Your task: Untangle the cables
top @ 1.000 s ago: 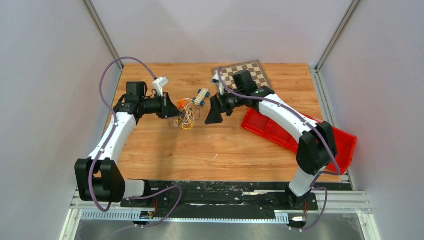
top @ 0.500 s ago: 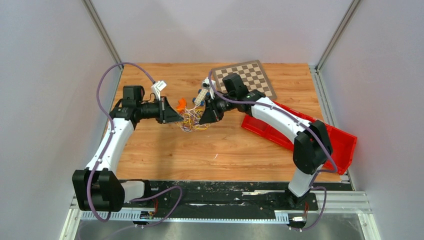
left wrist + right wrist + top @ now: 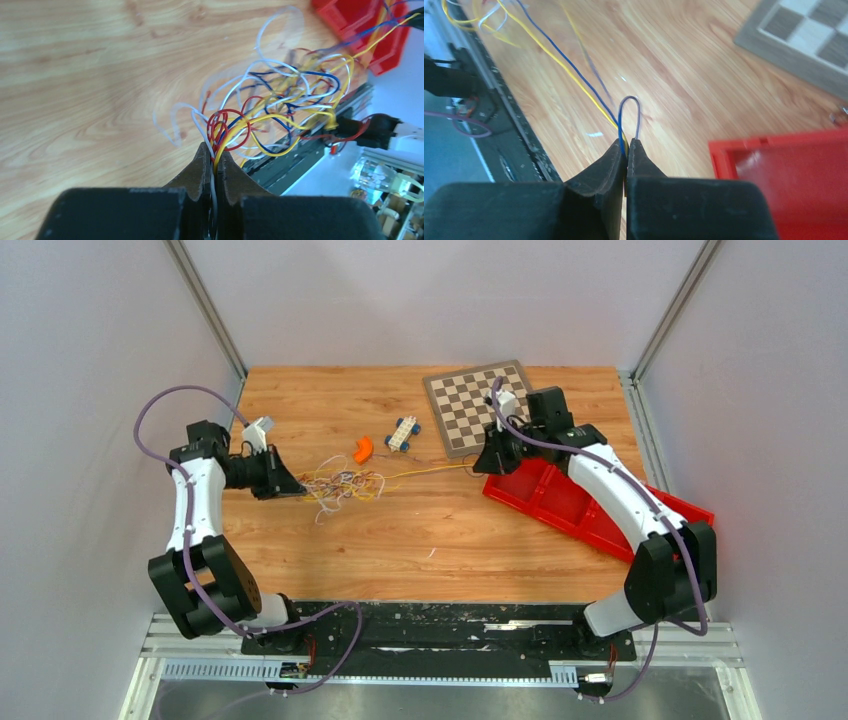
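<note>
The cables (image 3: 343,483) form a loose tangle of thin white, yellow, red and blue wires held up above the wooden table, left of centre. My left gripper (image 3: 300,490) is shut on the tangle's left end; in the left wrist view several wires (image 3: 260,107) run out from between its closed fingers (image 3: 213,152). A yellow and a blue wire (image 3: 430,470) stretch rightwards to my right gripper (image 3: 478,466), which is shut on them. In the right wrist view these two wires (image 3: 574,65) lead away from the pinched fingertips (image 3: 626,145).
A red tray (image 3: 560,502) lies under the right arm, at the right. A checkerboard (image 3: 470,405) sits at the back. An orange piece (image 3: 362,448) and a small blue-wheeled toy car (image 3: 404,430) lie behind the tangle.
The right gripper closed on wires at the tangle, then pulled right. The left gripper drew the bunch left, so two wires are now stretched out between them.
</note>
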`<state>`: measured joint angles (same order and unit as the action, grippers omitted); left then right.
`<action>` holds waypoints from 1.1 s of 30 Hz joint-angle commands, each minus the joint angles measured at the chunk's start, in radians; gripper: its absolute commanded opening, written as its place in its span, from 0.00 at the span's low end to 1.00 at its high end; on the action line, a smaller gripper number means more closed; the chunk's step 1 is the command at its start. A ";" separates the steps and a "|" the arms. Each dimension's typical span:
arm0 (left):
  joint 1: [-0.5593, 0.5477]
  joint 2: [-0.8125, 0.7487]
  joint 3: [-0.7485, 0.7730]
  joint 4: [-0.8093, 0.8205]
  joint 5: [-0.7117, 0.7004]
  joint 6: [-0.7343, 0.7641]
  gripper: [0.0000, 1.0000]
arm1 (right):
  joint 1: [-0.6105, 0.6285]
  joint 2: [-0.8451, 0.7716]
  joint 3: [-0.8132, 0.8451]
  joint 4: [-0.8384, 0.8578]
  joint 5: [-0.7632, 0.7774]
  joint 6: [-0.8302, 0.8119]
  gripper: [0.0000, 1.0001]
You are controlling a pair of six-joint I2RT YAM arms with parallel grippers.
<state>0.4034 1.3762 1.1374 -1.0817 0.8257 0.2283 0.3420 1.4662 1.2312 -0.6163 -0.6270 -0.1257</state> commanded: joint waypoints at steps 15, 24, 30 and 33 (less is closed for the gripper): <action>0.071 -0.007 0.015 0.017 -0.259 0.177 0.00 | -0.088 -0.169 0.024 -0.190 0.023 -0.169 0.00; 0.207 0.141 -0.021 0.125 -0.493 0.205 0.00 | -0.251 -0.214 0.075 -0.299 0.079 -0.303 0.00; 0.251 0.241 -0.009 0.170 -0.542 0.228 0.00 | -0.312 -0.234 0.104 -0.335 0.041 -0.321 0.00; 0.250 0.265 0.017 0.153 -0.496 0.231 0.00 | -0.313 -0.243 0.119 -0.330 -0.016 -0.288 0.00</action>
<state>0.6544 1.6360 1.1141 -0.9493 0.3202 0.4194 0.0261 1.2621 1.2926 -0.9318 -0.5728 -0.4114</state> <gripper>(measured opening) 0.047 0.007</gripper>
